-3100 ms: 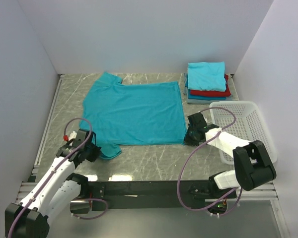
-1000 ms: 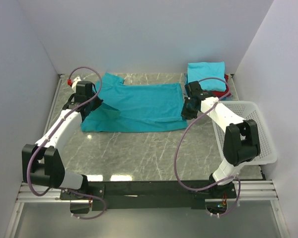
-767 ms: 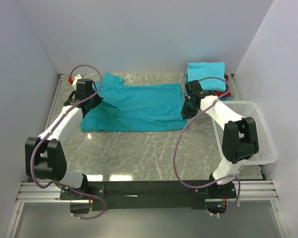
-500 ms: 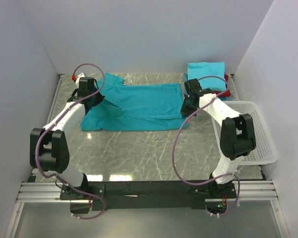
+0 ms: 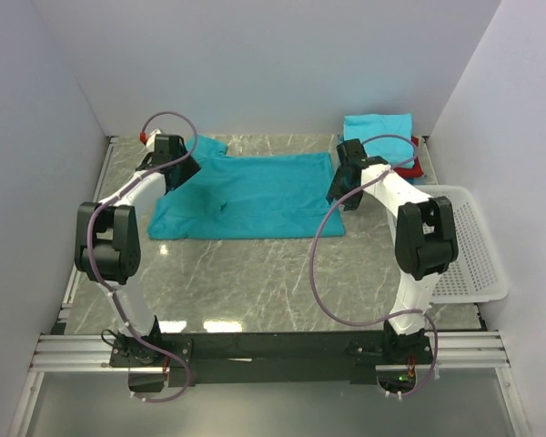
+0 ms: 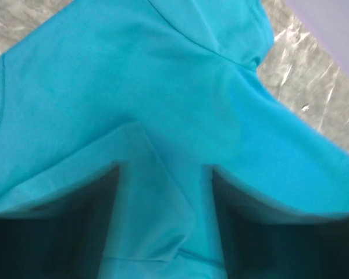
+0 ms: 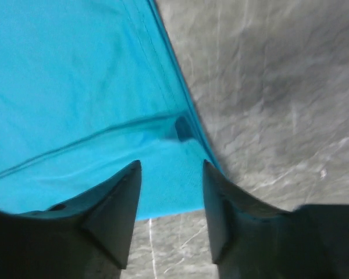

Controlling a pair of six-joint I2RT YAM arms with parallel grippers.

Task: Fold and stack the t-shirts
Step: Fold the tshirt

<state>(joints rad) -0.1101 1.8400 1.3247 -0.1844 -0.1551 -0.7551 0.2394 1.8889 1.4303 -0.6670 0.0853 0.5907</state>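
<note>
A teal t-shirt [image 5: 246,196] lies partly folded across the back of the table, one sleeve at the left end pointing to the back wall. My left gripper [image 5: 180,170] is at its far left shoulder. In the left wrist view the gripper [image 6: 163,174] is open, and a loose fold of the shirt [image 6: 134,75] lies between its dark fingers [image 6: 52,232]. My right gripper [image 5: 339,193] hangs over the shirt's right edge. In the right wrist view the gripper [image 7: 170,168] is open, with the doubled hem corner of the shirt [image 7: 64,75] lying on the marble between its tips. A stack of folded t-shirts [image 5: 379,127], teal on top with a red one [image 5: 409,169] below, sits at the back right.
A white lattice basket [image 5: 469,246] stands at the right edge, just right of my right arm. The grey marble tabletop [image 5: 255,282] extends from the shirt to the arm bases. White walls close in the back and both sides.
Both grippers carried the shirt's near edge part way toward the far side, folding it in over the body. In the last half second both sets of jaws opened and let the cloth go.
</note>
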